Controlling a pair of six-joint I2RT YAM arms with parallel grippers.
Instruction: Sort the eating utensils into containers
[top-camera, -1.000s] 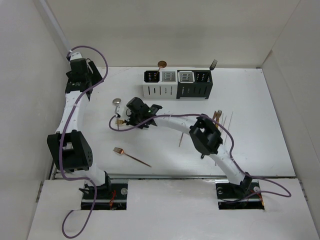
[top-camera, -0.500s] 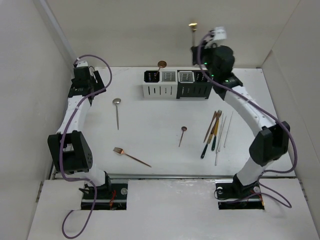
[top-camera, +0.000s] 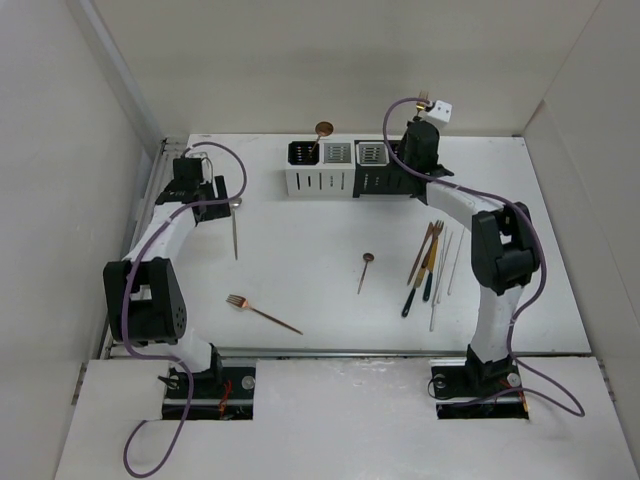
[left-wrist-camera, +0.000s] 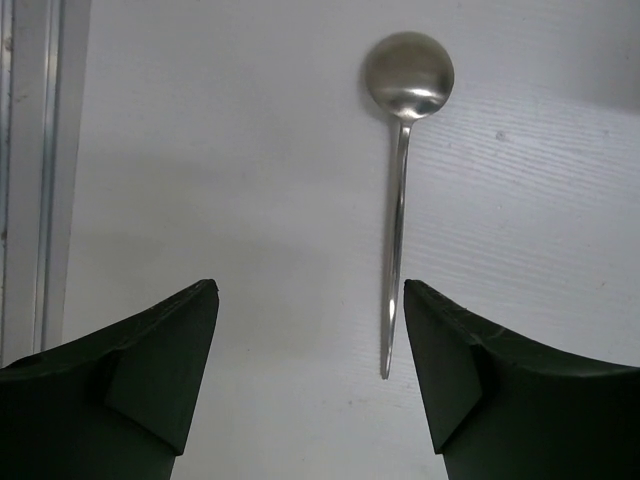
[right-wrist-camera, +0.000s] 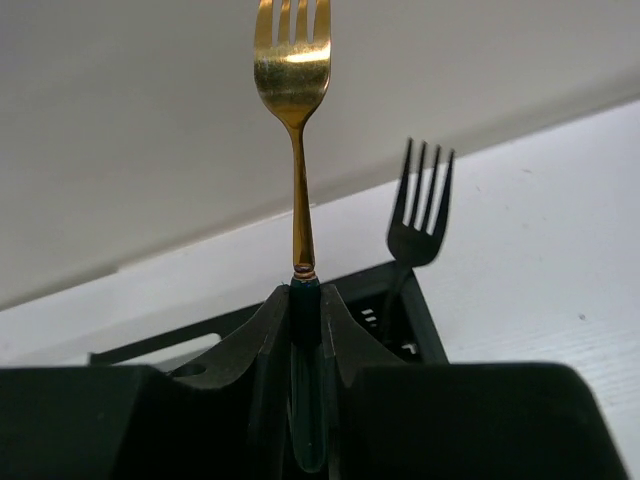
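Fork (right-wrist-camera: 292, 70) with gold tines stands upright, black handle pinched in the right tool (right-wrist-camera: 305, 310), just over the far-right black container (right-wrist-camera: 428, 320) where a black fork (right-wrist-camera: 422, 215) already sits. Left tool (left-wrist-camera: 308, 300) gapes wide, silver spoon (left-wrist-camera: 400, 200) lying near-to-far on the table (left-wrist-camera: 200, 150) just beyond it

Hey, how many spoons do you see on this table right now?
3. A silver spoon lies by the left end effector, a small spoon lies mid-table, and a copper spoon stands in the leftmost holder. The pile of utensils at right may hide more.
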